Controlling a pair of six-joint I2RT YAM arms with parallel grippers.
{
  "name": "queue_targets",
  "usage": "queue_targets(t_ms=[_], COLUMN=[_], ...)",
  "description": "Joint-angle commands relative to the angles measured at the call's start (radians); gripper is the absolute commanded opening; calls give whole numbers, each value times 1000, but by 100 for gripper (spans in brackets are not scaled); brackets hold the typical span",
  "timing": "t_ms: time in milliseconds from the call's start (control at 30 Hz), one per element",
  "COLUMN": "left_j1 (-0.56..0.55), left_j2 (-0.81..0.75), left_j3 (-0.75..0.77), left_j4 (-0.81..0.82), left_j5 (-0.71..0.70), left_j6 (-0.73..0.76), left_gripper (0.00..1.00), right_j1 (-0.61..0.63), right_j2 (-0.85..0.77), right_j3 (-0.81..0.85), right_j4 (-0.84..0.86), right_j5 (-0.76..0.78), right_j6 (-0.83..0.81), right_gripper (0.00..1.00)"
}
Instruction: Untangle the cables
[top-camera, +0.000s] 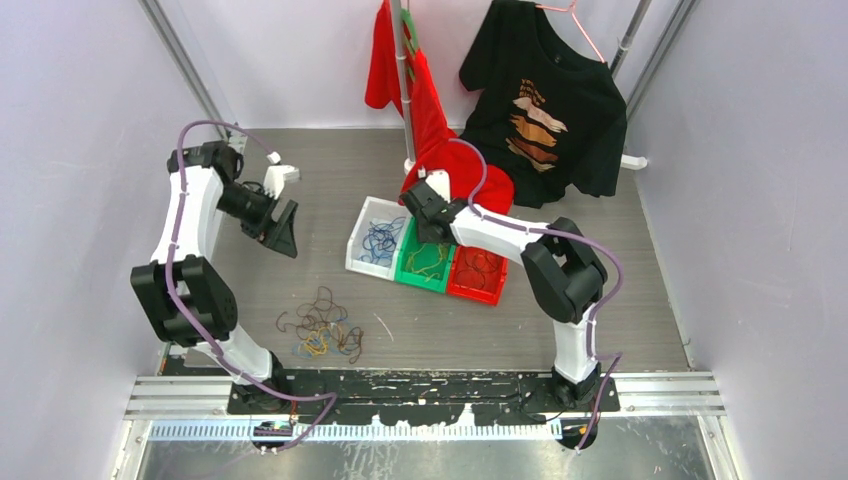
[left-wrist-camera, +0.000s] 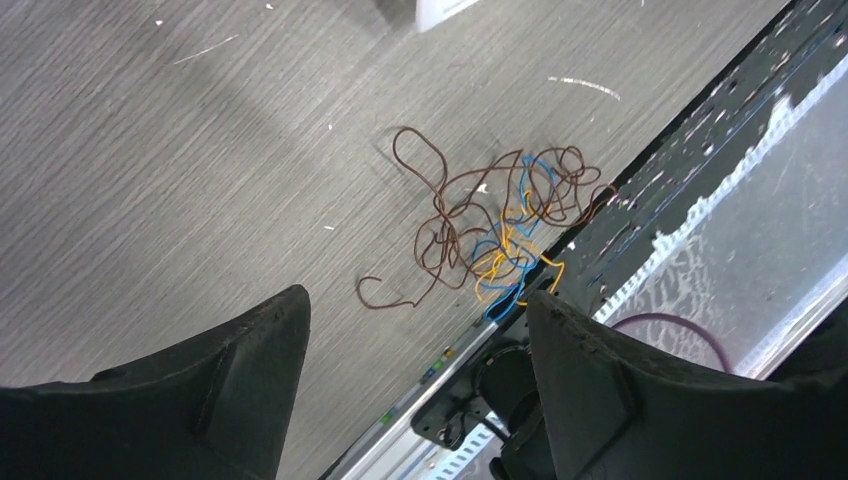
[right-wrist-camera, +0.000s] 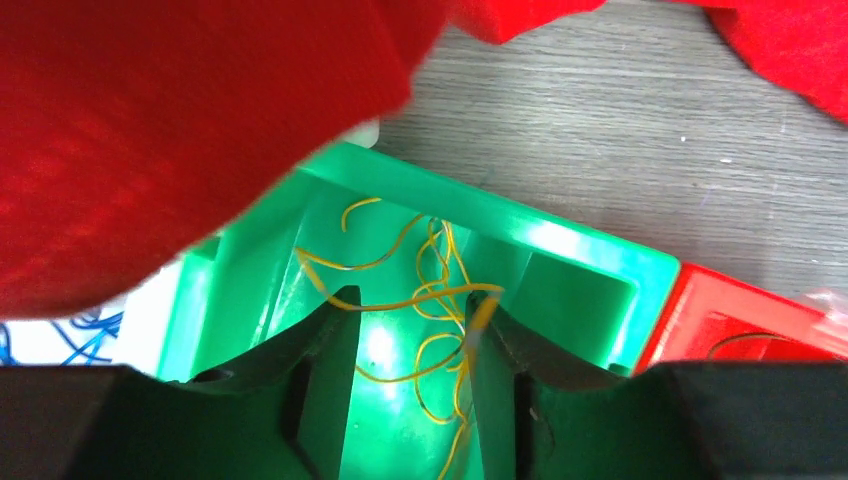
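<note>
- Tangle of thin brown, blue and yellow cables (top-camera: 320, 327) lies on the grey wood-grain bench (top-camera: 300, 180), near its front edge.
- Left gripper (top-camera: 283, 235) hangs above the bench beyond the tangle, fingers spread wide, holding nothing.
- Right gripper (right-wrist-camera: 415, 300) sits low in the green plastic bin (right-wrist-camera: 560, 250), fingers narrowly apart among loose yellow cables (right-wrist-camera: 440, 255).
- White plastic bin (top-camera: 358, 240) holding blue cables (top-camera: 380, 240) and red plastic bin (top-camera: 475, 293) flank the green one.

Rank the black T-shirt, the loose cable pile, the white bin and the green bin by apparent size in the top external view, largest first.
1. black T-shirt
2. loose cable pile and white bin: similar spread, not ranked apart
3. green bin, though the right gripper covers part of it, so this is unsure
</note>
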Motion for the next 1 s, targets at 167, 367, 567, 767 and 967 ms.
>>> queue_targets(t_ms=[167,367,567,767,967], left_j1=[-181,-205,-241,-276,-306], left_j2=[-118,-101,-85,-62,-3], left_j3=[-126,-194,-315,-422,-442], left_j4=[27,71,151,274,323], left_j5=[-132,-167,-215,-250,-243], left_j6=[41,22,23,23,-8], left_gripper=[79,80,80,77,63], right_j1=[15,14,15,15,31], right_j2=[-202,-281,-437,-544,-577], right_j3=[-14,-44,-116,-219,-284], right_j4=[44,37,61,101,139], right_j5=[30,13,-12,-84,-96], right_j6=[-40,-50,-67,-36,-12], right_gripper=[49,52,61,73,70])
